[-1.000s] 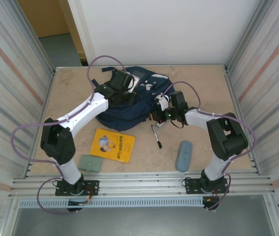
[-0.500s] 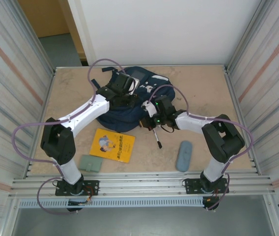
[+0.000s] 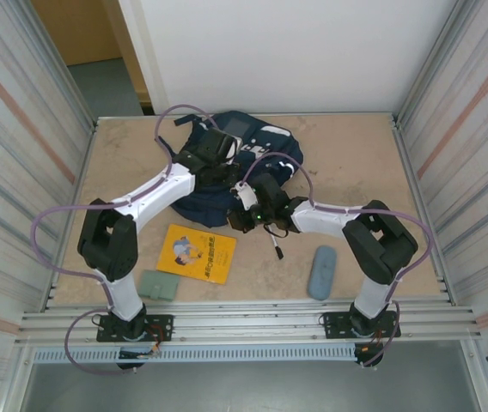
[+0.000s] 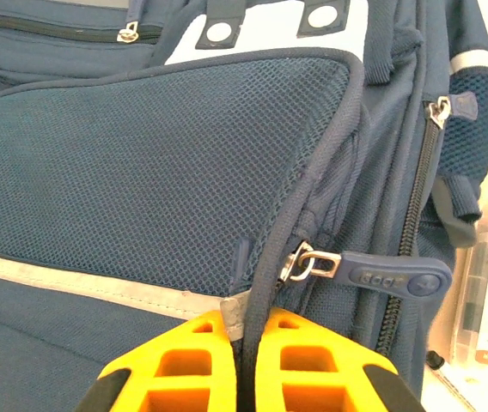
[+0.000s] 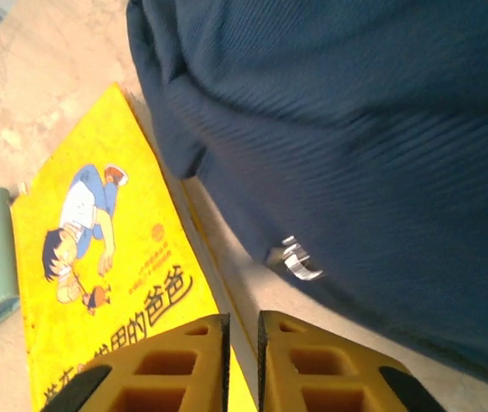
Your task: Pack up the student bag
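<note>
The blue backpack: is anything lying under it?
Along its near edge the student bag rests over bare table, the yellow book beside it. Anything beneath its middle is hidden by the fabric.

The student bag [image 3: 280,153] is navy blue, with white patches at its far end, a thin pale grey stripe and a fine navy mesh pocket [image 4: 141,163]. The book [image 3: 197,253] at its near left is bright yellow, with a cartoon boy in blue and white and dark lettering. The wallet [image 3: 159,285] is dull green, the pencil case [image 3: 321,272] grey-blue and the pen [image 3: 275,245] white with black ends. The table [image 3: 356,172] is mottled beige. The left gripper [image 4: 246,324] and right gripper [image 5: 242,324] are orange-yellow.
</note>
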`<state>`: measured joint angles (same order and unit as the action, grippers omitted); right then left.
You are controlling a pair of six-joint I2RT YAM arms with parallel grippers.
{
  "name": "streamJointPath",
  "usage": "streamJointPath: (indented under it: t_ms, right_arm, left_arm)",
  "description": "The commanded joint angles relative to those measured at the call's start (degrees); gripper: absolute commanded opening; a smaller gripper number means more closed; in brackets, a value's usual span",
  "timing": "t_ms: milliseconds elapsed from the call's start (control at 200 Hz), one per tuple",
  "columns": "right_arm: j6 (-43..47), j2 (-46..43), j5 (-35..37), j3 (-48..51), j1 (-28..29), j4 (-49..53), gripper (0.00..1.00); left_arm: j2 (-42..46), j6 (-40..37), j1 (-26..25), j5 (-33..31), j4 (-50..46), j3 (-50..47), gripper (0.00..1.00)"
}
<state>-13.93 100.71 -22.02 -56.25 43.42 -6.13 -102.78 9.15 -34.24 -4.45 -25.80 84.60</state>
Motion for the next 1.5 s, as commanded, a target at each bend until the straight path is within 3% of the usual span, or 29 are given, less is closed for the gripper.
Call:
streamJointPath:
  t_ms: [0, 165, 361, 436, 571, 767, 937, 1148, 1498]
  right_arm:
    - [-2.1, -1.0, 1.0, 2.7, 2.7, -3.5, 0.28]
    - [-3.1, -8.4, 6.7, 8.1, 1.2, -1.7, 0.43]
    - [-7.3, -19.1, 14.5, 12.7, -3.3, 4.2, 0.53]
    - [-12.2, -21.7, 16.5, 13.8, -7.2, 5.2, 0.60]
    - [-24.6, -22.1, 13.1, 11.2, -14.2, 8.9, 0.61]
    - [-41.0, -18.7, 11.3, 7.4, -11.9, 6.8, 0.73]
    - [-50.2, -16.4, 17.1, 6.5, -7.9, 1.1, 0.93]
    - [-59.8, -13.4, 18.2, 8.3, -7.9, -7.0, 0.93]
    - [-64.7, -8.7, 19.9, 8.4, -3.6, -15.9, 0.88]
  left_arm:
    - [0.3, 2.8, -2.3, 2.3, 7.5, -0.4, 0.00]
    - [1.6, 1.3, -1.7, 2.6, 6.7, -1.0, 0.00]
    - [3.2, 0.5, -1.6, 4.3, 6.5, -1.6, 0.00]
    - [3.8, 0.3, -1.6, 5.1, 5.9, -1.4, 0.00]
    - [4.5, 0.6, -1.6, 6.3, 6.4, -1.6, 0.00]
    - [5.5, 1.2, -1.8, 6.8, 6.2, -1.9, 0.00]
    - [5.7, 2.6, -1.8, 8.0, 6.5, -2.6, 0.00]
    - [6.4, 3.7, -1.9, 9.1, 7.2, -3.6, 0.00]
    - [5.4, 7.4, -2.0, 11.6, 10.0, -4.6, 0.00]
